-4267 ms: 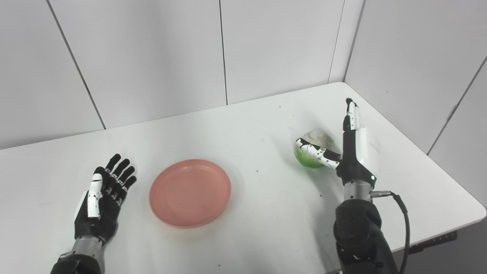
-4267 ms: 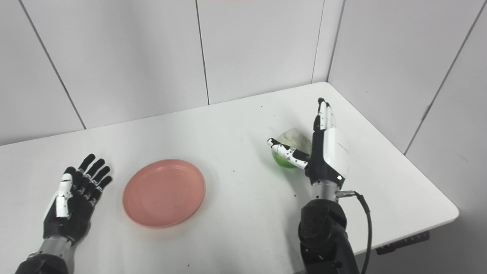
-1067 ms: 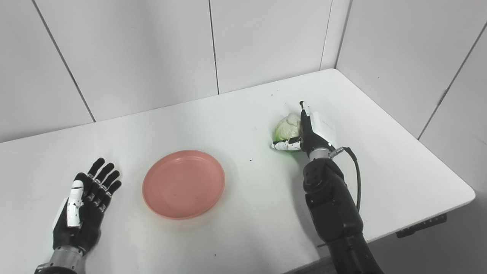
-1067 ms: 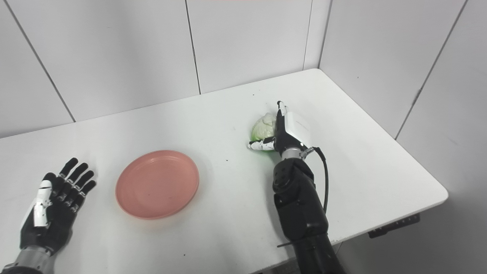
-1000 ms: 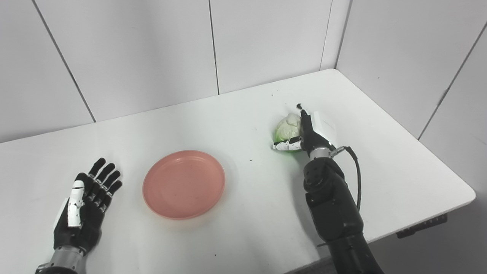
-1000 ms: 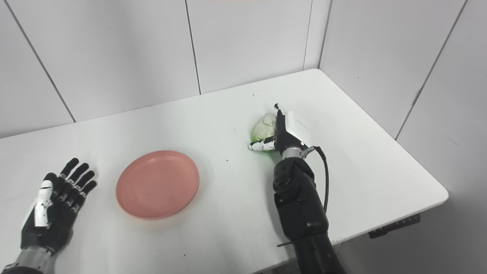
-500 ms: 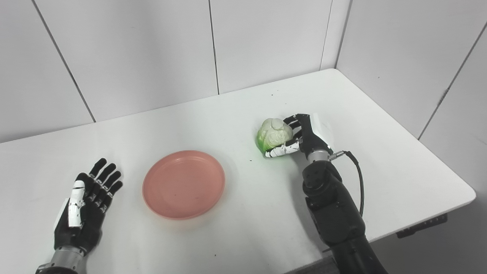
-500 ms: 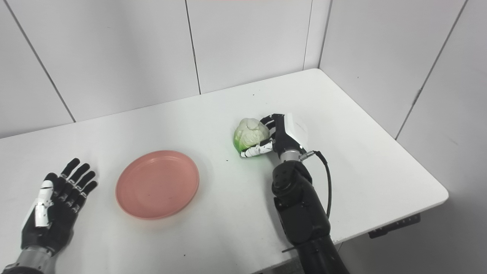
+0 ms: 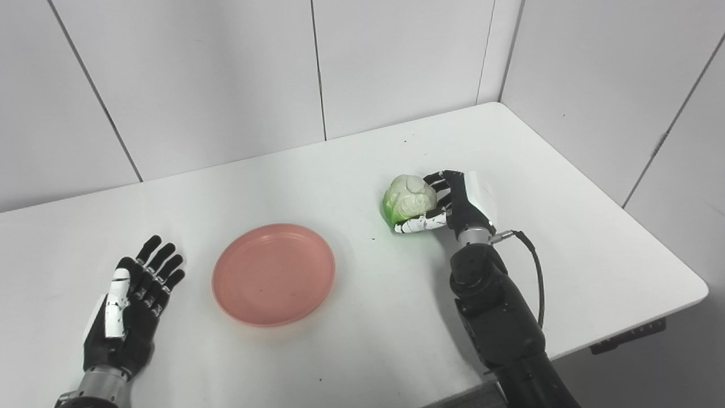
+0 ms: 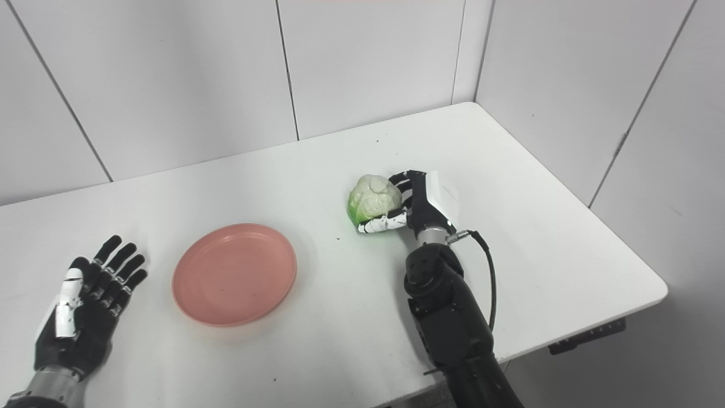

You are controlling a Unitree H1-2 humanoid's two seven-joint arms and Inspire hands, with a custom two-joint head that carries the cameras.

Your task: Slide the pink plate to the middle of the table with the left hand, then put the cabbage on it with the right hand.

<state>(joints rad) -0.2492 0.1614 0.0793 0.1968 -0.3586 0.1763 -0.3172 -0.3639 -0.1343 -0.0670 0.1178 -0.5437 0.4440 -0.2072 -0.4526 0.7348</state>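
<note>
The cabbage (image 9: 409,198) sits in the right hand (image 9: 453,205), pale top up and green base low, right of the table's middle; the fingers wrap its far side while the thumb crosses under its near side, a cupping hold that seems meant to bear the weight from below as it travels; whether it rides clear of the surface or touches it, I cannot tell. The pink plate (image 9: 273,273) lies flat and bare near the table's middle, well apart from the cabbage, with nothing between them, so the way leftward looks free. The left hand (image 9: 127,306) rests palm up just left of the plate, fingers spread and holding nothing, clear of the rim. The table (image 9: 595,243) has wide bare room behind and to the right; its near edge shows only at the lower right, by the right arm.
</note>
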